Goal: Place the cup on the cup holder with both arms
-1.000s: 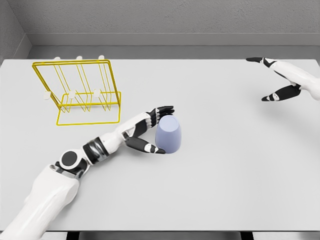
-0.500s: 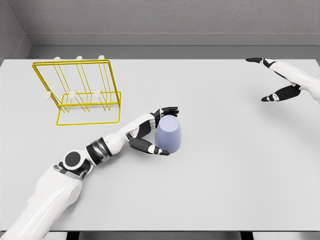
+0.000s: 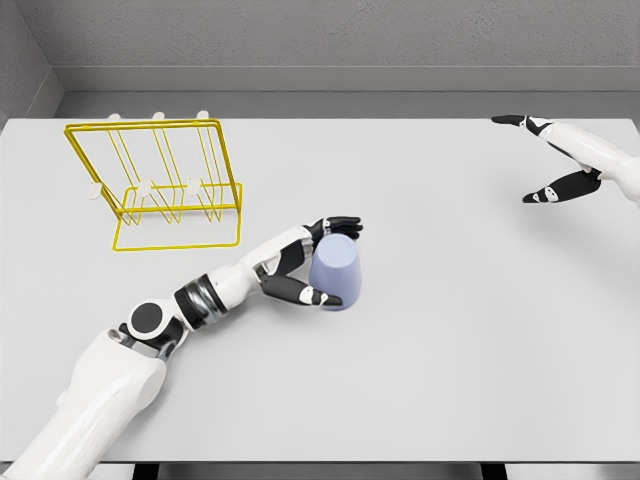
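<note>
A pale blue cup (image 3: 335, 272) stands upside down mid-table, well apart from the yellow wire cup holder (image 3: 155, 185) at the back left. It looks light, rigid and smooth, likely slippery; its sides seem the best hold. The left hand (image 3: 300, 265) curls around them, thumb front. The right hand (image 3: 560, 160) hovers spread, far right.
</note>
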